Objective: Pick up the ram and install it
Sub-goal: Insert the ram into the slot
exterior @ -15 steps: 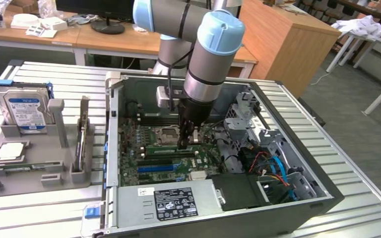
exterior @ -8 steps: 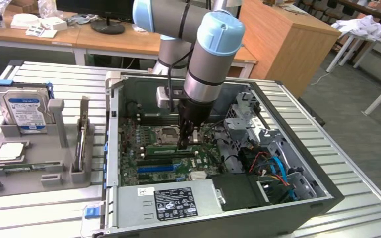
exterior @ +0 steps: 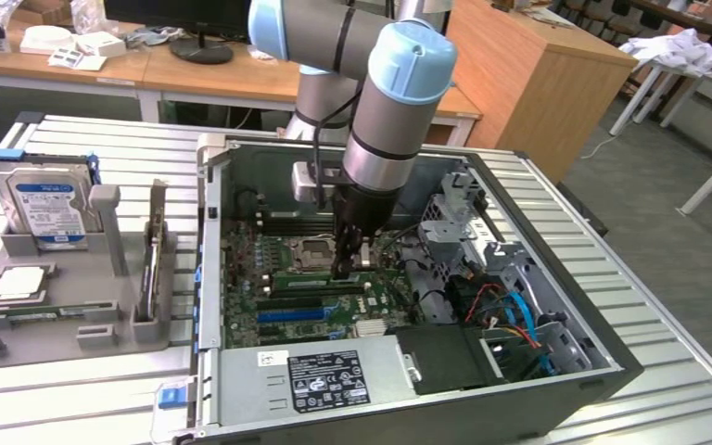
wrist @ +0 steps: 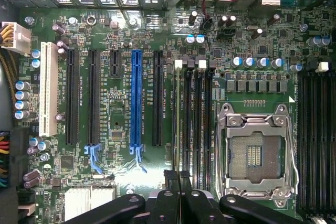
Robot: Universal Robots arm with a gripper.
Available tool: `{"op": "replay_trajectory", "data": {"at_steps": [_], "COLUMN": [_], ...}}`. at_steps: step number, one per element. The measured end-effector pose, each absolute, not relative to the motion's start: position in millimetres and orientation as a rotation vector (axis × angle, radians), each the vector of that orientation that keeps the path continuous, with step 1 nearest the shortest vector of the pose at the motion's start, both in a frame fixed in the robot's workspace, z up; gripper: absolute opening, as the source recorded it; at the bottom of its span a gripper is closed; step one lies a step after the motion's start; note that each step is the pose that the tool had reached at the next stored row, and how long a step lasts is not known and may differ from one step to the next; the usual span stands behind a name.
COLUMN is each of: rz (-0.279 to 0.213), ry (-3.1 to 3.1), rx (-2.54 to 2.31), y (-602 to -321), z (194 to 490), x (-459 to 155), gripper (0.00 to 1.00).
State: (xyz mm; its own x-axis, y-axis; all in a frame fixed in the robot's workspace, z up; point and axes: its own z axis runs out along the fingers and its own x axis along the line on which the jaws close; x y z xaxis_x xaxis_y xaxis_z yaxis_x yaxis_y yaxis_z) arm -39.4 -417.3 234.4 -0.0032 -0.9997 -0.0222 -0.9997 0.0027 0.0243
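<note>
Nearest, on the slatted table: the open computer case, with a power supply bearing a black label across its near end.

Just beyond, inside the case: the green motherboard, a blue expansion slot among black ones.

Farther in: the gripper, reaching straight down from the arm and closed on the ram. Holds it on edge, lined up along a memory slot on the near side of the CPU socket, between that socket and the expansion slots. Green strip showing toward the exterior view's left of the fingers. Cannot tell whether fully seated in the slot.

From the wrist: dark fingertips pinched together on the ram's thin edge, the neighbouring memory slots just beside it, and the open socket past those.

Level with the case, toward the exterior view's left: a grey holder on the table, with a blue-labelled hard drive standing upright at its far end.

Farthest: wooden desks behind the arm and a wooden cabinet toward the exterior view's right.
</note>
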Motion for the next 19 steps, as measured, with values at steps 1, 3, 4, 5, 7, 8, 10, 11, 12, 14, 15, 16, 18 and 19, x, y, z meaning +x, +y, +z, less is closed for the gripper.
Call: {"op": "replay_trajectory", "data": {"at_steps": [1,3,4,5,7,8,10,11,12,14,15,16,18,19], "rz": [-0.052,-0.052,-0.052,-0.052,-0.052,-0.052,-0.052,-0.052,-0.052,-0.052,-0.052,-0.052,-0.052,-0.052], "ry": [-2.223,-2.223,-2.223,-2.223,-2.223,-2.223,-2.223,-2.223,-2.223,-2.223,-2.223,-2.223,-2.223,-2.223], "rx": [2.217,2.217,2.217,2.217,2.217,2.217,2.217,2.217,2.217,2.217,2.217,2.217,2.217,2.217], "y": [-417.3,-417.3,-417.3,-417.3,-417.3,-417.2,-417.2,-417.2,-417.3,-417.3,-417.3,-417.3,-417.3,-417.3], "z": [234.3,233.9,233.9,233.9,233.9,233.6,233.4,233.4,233.5,233.4,233.4,233.4,233.4,233.3], "x": [-39.5,-39.5,-39.5,-39.5,-39.4,-39.4,-39.4,-39.4,-39.4,-39.5,-39.5,-39.5,-39.5,-39.4], "gripper": [0.11,0.11,0.11,0.11,0.11,0.11,0.11,0.11,0.11,0.11,0.11,0.11,0.11,0.11]}}
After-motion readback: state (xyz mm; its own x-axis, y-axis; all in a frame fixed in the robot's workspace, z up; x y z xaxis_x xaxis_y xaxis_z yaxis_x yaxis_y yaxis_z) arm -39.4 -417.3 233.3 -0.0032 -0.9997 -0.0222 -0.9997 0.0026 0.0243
